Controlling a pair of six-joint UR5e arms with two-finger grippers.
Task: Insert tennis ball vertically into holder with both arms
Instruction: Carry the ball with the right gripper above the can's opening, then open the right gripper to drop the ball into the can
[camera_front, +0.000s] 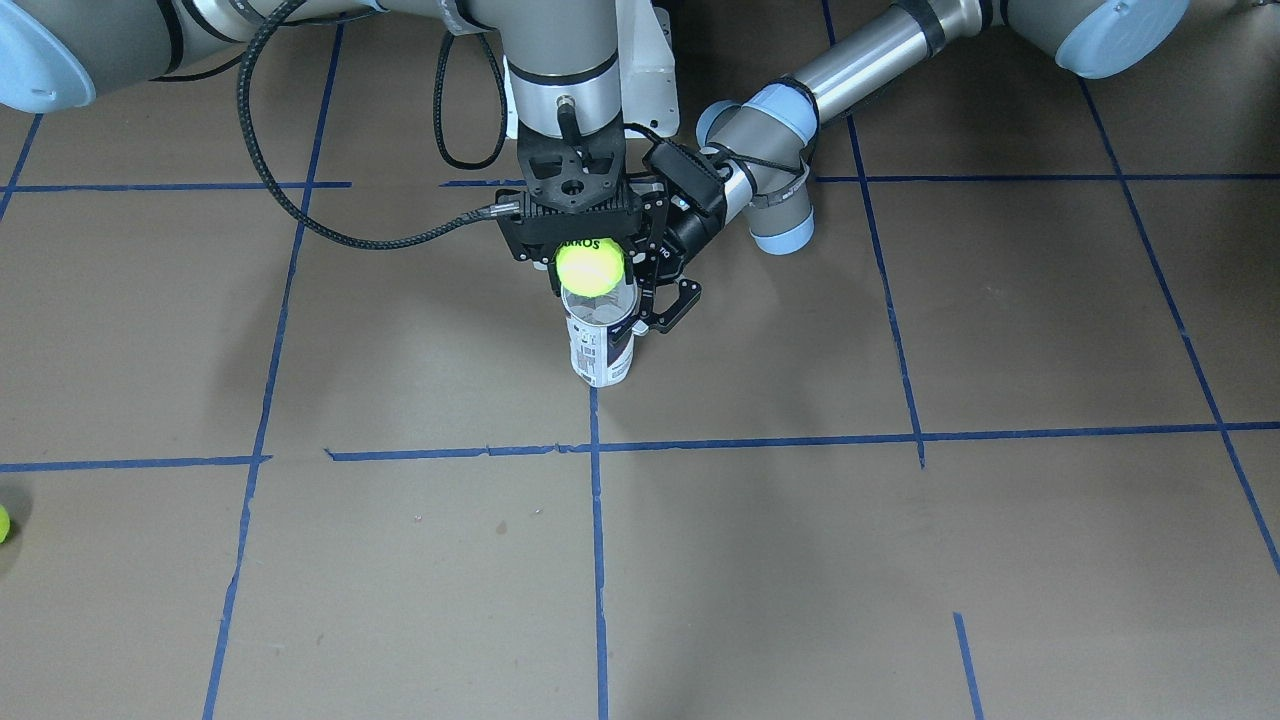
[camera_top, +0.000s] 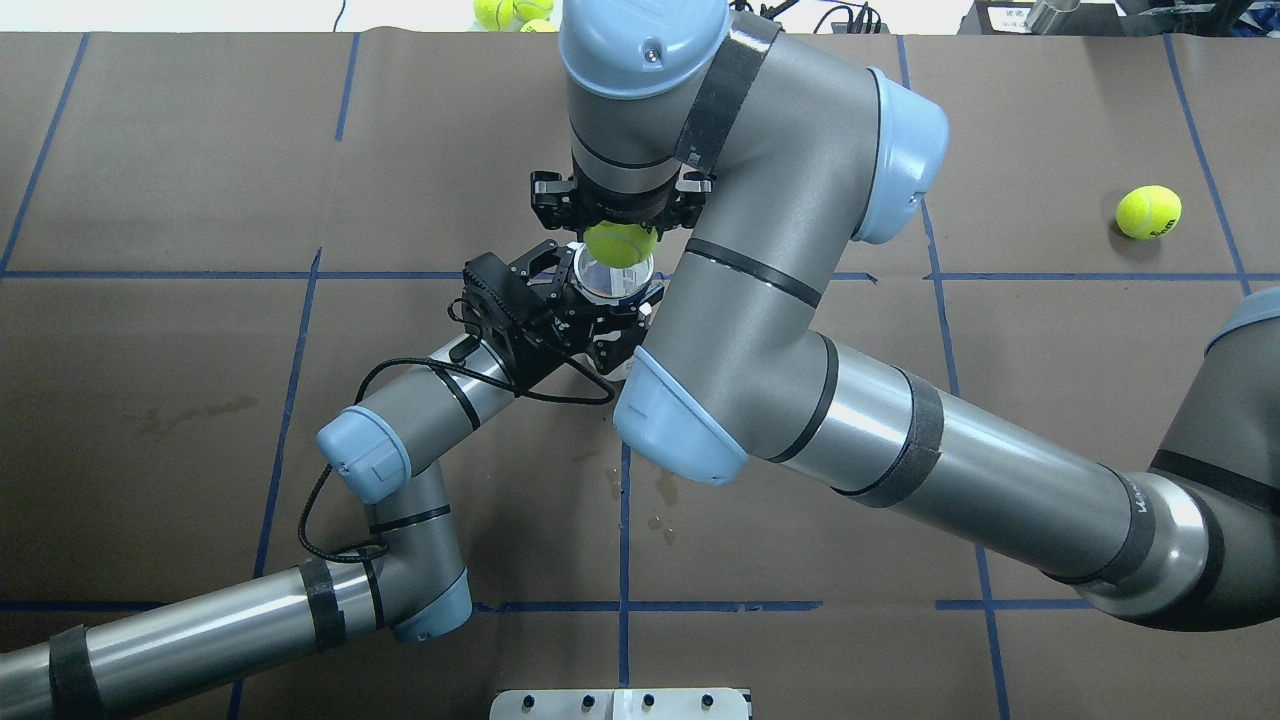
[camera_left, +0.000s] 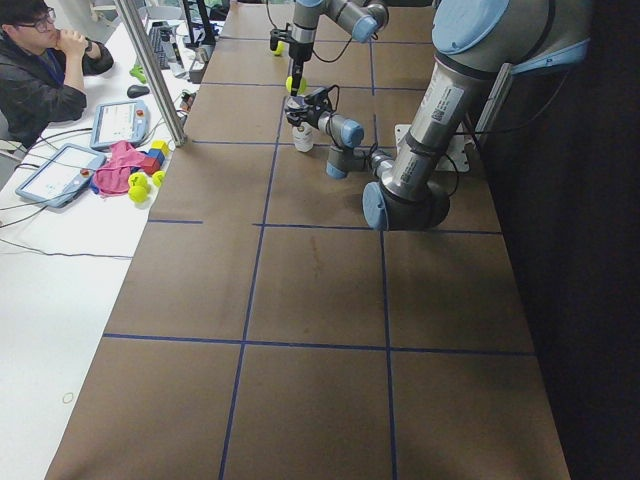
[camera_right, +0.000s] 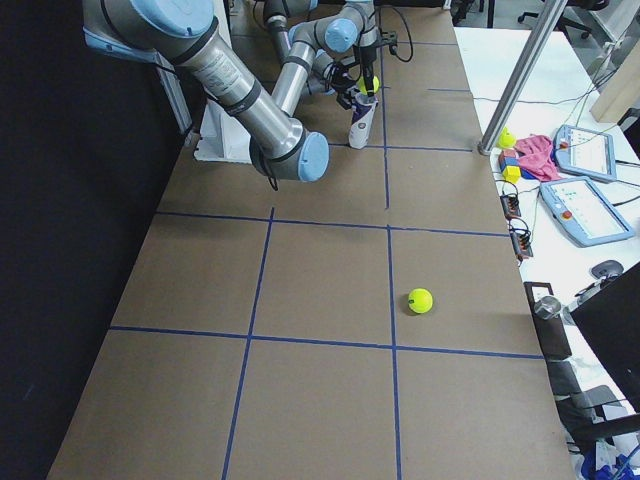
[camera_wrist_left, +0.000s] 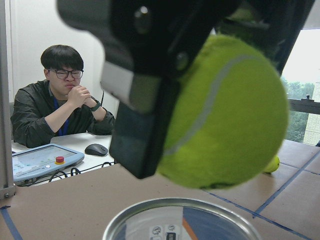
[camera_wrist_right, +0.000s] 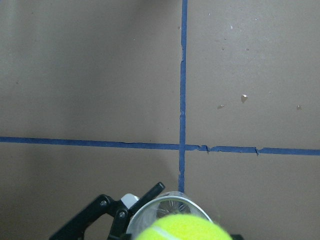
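Right jaws gripping ball (camera_front: 589, 268), above holder (camera_front: 601, 350)

It is a robotics lab: jointed robot arms (camera_top: 960, 450) stand at a bench (camera_top: 150, 420) papered brown and gridded with blue tape (camera_front: 598, 560), while a person (camera_wrist_left: 55, 100) sits at a white side desk (camera_left: 60, 330) with touchscreen pendants (camera_right: 590, 212) and cables (camera_wrist_left: 75, 171).

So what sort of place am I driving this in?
Probably a robotics lab bench: a paper-covered table gridded with blue tape, and a person seated alongside at a desk with teach pendants.
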